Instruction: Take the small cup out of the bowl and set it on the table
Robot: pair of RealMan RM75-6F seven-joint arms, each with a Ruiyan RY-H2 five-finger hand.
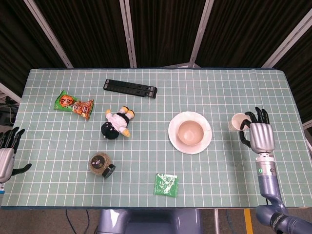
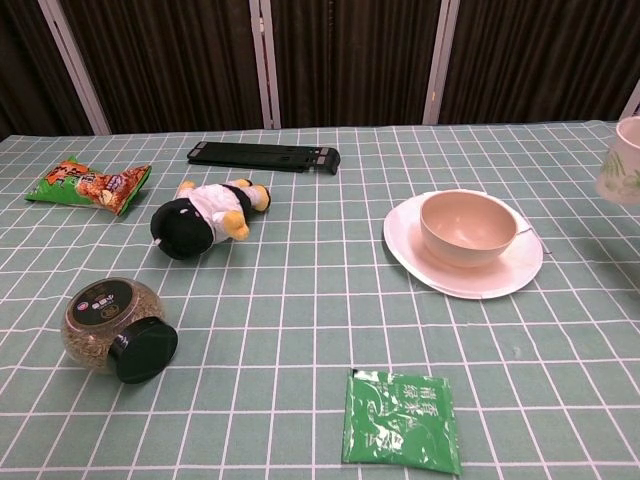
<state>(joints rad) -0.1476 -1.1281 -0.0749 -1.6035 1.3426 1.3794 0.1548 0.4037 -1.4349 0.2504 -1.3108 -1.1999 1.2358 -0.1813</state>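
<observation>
My right hand grips the small pale cup well to the right of the bowl, above the table. In the chest view only the cup shows, cut by the right edge; the hand itself lies outside that frame. The pink bowl sits empty on its white plate, also seen as bowl and plate. My left hand hangs at the far left edge, off the table, fingers spread and holding nothing.
A green packet lies near the front edge. A jar on its side, a plush toy, an orange snack bag and a black bar occupy the left and back.
</observation>
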